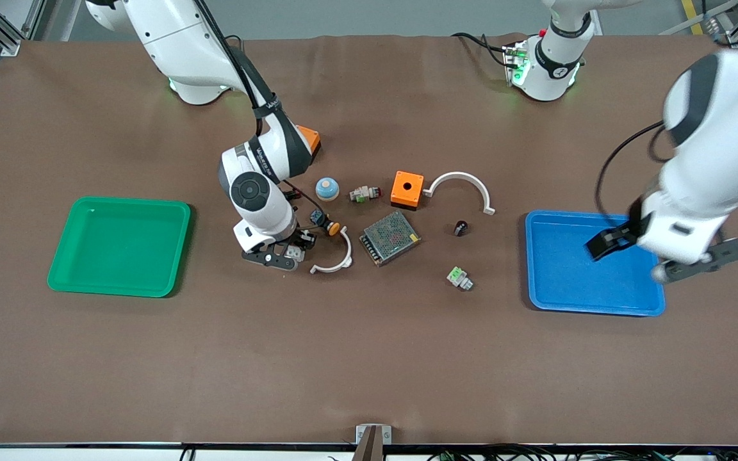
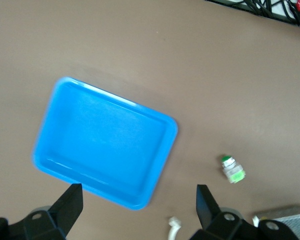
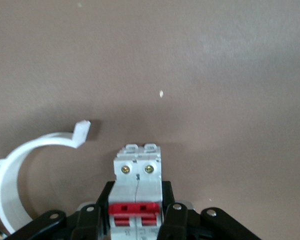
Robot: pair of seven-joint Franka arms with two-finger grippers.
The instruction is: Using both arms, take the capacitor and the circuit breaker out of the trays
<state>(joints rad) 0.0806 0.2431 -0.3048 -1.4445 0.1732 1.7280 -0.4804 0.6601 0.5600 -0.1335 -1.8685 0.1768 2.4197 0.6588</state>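
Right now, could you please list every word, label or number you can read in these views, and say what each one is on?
None can be read with confidence.
Right arm's wrist band: white lettering, too small to read.
Circuit breaker, between the right gripper fingers: tiny marks below its screws, illegible.
Power supply: no label visible.
Blue tray, green tray: no markings.

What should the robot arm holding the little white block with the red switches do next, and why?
Probably finish opening and let go. The right gripper is low over the brown table beside a white curved clip, opening around the circuit breaker, which is already out of the green tray. The capacitor lies on the table too, and the left gripper is open over the blue tray.
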